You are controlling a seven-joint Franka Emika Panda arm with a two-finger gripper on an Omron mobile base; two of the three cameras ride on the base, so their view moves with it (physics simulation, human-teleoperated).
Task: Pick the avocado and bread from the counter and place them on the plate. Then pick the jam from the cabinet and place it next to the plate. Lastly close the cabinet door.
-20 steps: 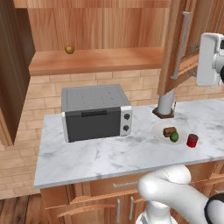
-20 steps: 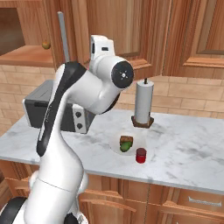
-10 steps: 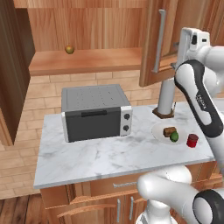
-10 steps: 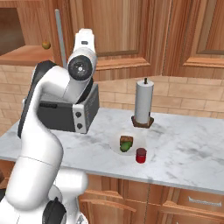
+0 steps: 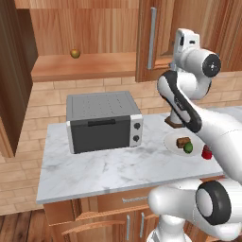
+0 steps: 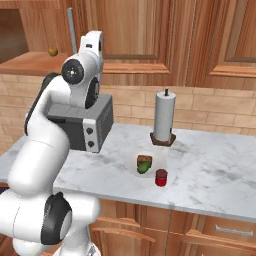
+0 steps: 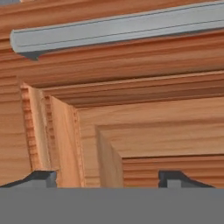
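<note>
The white plate [image 5: 172, 141] [image 6: 131, 167] lies on the marble counter [image 5: 108, 165] and carries the brown bread [image 5: 183, 141] [image 6: 144, 160] and the dark green avocado [image 5: 188, 148] [image 6: 143, 169]. Just to the plate's right stands the red jam [image 5: 206, 151] [image 6: 161, 177]. My gripper [image 7: 107, 179] is raised against the wooden door [image 5: 153, 47] of the cabinet [image 5: 80, 66], to the right of the door's silver handle [image 5: 152, 30] [image 7: 118, 28]. Its fingertips [image 7: 41, 177] stand wide apart and open, with nothing between them. The door is partly swung over the opening.
A yellowish-brown round fruit [image 5: 74, 53] [image 6: 52, 51] rests on the cabinet shelf. A grey toaster oven [image 5: 101, 120] [image 6: 85, 127] occupies the counter's left part. A paper towel roll [image 6: 164, 117] stands behind the plate. Wooden drawers run under the counter.
The cabinet door has swung further over the opening. My arm has followed it leftward with the hand against the door. Plate, food and jam have not moved.
</note>
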